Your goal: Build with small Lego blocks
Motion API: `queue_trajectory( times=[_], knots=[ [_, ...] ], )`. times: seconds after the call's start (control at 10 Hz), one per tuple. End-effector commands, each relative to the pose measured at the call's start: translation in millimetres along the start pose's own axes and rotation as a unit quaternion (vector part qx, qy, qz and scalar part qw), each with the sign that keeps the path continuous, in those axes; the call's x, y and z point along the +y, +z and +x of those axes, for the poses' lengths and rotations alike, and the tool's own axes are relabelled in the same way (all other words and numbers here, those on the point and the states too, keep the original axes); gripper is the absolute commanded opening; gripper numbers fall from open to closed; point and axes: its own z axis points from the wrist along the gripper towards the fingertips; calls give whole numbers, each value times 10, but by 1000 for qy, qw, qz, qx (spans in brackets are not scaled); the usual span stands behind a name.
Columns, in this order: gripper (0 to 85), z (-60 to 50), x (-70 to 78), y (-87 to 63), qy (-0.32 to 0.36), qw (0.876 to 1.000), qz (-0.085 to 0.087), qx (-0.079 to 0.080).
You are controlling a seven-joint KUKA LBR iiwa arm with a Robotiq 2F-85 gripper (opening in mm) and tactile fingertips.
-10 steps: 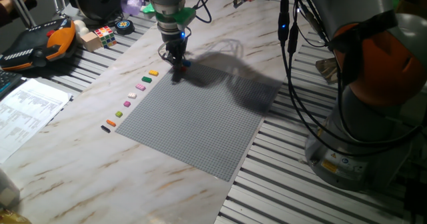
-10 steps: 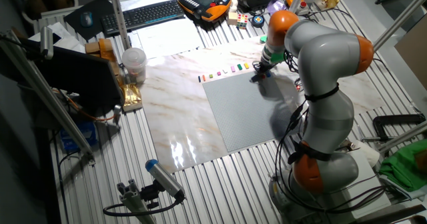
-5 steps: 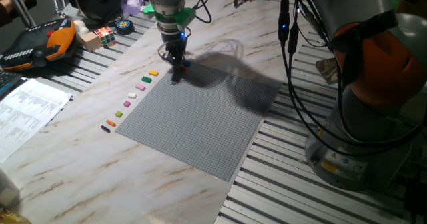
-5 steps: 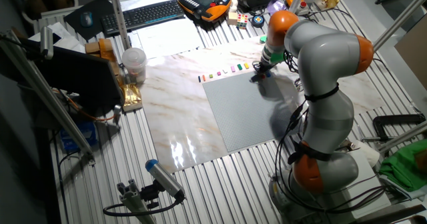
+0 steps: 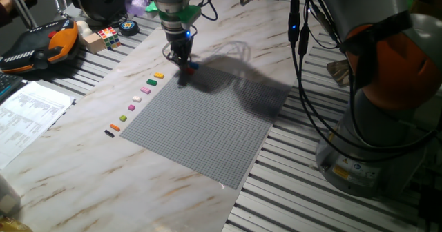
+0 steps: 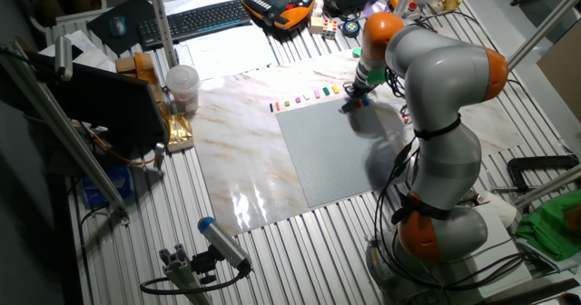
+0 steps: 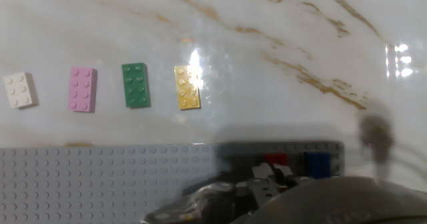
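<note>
Lego blocks, early in the build: a red block [image 7: 276,159] and a blue block [image 7: 317,163] sit side by side at the corner of the grey baseplate [image 5: 207,125], right under the gripper [image 5: 184,64]. Jaws: can't tell if apart or together, too dark and small in the fixed views, blurred in the hand view. Off the plate, a row waits on the marble worktop [image 5: 83,163]: yellow block [image 7: 187,87], green block [image 7: 137,85], pink block [image 7: 82,89], white block [image 7: 17,90], plus more beyond. Judged approx. two placed, most left to do.

Arm bent low, wrist vertical, gripper [image 5: 182,61] pointing straight down, its fingers' opening not discernible.
</note>
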Motion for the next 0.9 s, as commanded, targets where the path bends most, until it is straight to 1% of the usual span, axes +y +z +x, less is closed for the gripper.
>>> queue_trajectory(
  times=[0.0,0.1,0.2,0.4,0.6,0.8],
  knots=[
    [7,-30,42,-26,1,1000,-1,-2],
    [7,-61,93,-55,2,1000,-1,-3],
    [7,-99,144,-66,2,1000,-5,-6],
    [10,-174,205,-28,-6,1000,-7,-15],
    [20,-249,280,9,-9,1000,-8,-19],
    [7,-322,331,66,-11,1000,-17,-22]
  ],
)
